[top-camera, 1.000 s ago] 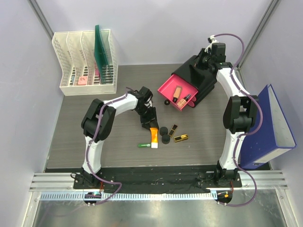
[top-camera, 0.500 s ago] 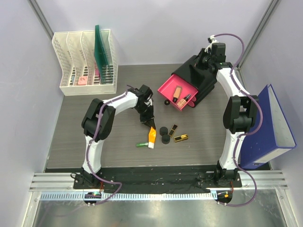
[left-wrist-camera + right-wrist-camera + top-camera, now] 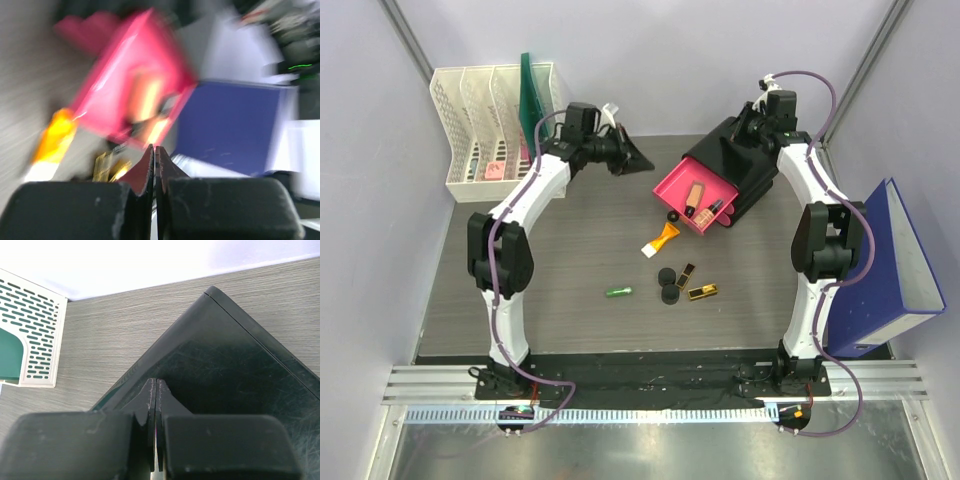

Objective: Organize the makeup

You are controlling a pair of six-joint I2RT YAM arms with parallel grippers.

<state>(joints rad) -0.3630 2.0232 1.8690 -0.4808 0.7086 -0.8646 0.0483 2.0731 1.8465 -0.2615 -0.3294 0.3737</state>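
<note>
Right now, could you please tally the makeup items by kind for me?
Bottles: 2
Orange tube: 1
Green tube: 1
Compacts: 2
Sticks: 2
Total: 8

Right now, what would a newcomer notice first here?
The bright pink open drawer of the black box, back right, with a beige dark-capped bottle inside. Then the orange white-capped tube on the table just in front of it, and the big blue binder at the right edge.
</note>
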